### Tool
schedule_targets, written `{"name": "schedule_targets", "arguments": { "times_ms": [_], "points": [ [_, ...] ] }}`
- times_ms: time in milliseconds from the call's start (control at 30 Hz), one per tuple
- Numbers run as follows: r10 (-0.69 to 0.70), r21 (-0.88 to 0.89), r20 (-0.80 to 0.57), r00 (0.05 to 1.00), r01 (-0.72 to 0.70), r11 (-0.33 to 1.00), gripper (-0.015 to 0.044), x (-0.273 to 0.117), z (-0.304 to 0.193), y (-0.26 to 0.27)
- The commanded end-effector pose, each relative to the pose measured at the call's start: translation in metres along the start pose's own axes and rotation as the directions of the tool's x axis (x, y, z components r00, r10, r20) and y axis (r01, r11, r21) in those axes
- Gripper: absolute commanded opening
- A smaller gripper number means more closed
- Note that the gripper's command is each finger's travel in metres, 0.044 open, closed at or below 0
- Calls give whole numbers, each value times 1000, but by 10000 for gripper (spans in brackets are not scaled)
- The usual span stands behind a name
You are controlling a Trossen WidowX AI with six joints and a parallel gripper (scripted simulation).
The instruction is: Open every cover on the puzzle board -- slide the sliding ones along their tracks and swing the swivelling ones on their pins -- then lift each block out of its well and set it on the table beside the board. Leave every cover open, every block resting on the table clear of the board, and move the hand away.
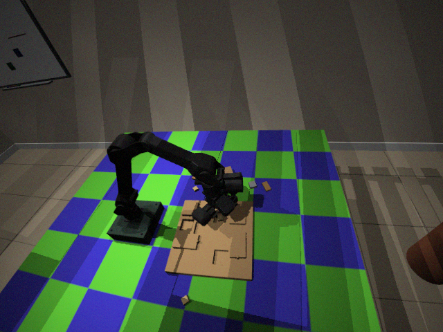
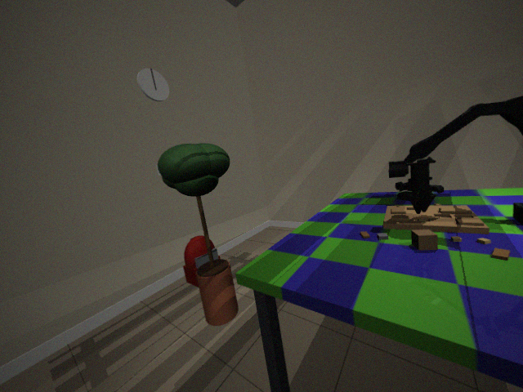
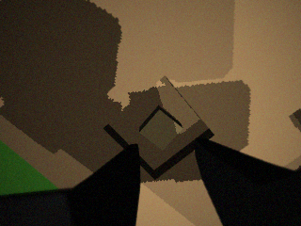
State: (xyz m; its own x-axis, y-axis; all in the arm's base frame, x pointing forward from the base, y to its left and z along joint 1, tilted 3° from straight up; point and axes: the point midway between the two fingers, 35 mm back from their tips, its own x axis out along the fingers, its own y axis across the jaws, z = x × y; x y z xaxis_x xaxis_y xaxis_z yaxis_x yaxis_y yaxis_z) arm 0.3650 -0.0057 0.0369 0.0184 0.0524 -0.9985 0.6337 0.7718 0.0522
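Observation:
The tan puzzle board [image 1: 200, 267] [image 2: 477, 229] [image 3: 268, 38] lies flat on the table. Flat covers show at its left [image 1: 185, 241] and right [image 1: 238, 246]. A recess [image 1: 221, 258] with dark edges shows near the front; how far each cover stands open is hard to tell. My gripper [image 1: 215, 217] [image 2: 418, 211] [image 3: 166, 149] is open and empty, low over the back half of the board. In the wrist view a dark-edged square outline lies just beyond the fingertips, with a smaller grey-green square [image 3: 160, 131] inside. I cannot tell whether that is a block or a well floor.
Behind the board lie a grey piece [image 1: 252, 185] [image 2: 382, 236], an orange-brown piece [image 1: 266, 186] [image 2: 364, 234], a larger brown cube [image 1: 228, 169] [image 2: 424, 239] and several small pieces. A small tan piece [image 1: 185, 299] lies in front of the board. The arm's base [image 1: 136, 225] stands left.

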Motion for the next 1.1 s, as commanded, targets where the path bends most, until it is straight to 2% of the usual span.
{"name": "schedule_targets", "arguments": {
  "times_ms": [0, 533, 1067],
  "points": [
    [3, 51, -1, 1000, -3, 999, 144, 0, 0, 1],
    [3, 286, -1, 1000, -3, 958, 144, 0, 0, 1],
    [3, 505, -1, 1000, -2, 863, 144, 0, 0, 1]
  ]
}}
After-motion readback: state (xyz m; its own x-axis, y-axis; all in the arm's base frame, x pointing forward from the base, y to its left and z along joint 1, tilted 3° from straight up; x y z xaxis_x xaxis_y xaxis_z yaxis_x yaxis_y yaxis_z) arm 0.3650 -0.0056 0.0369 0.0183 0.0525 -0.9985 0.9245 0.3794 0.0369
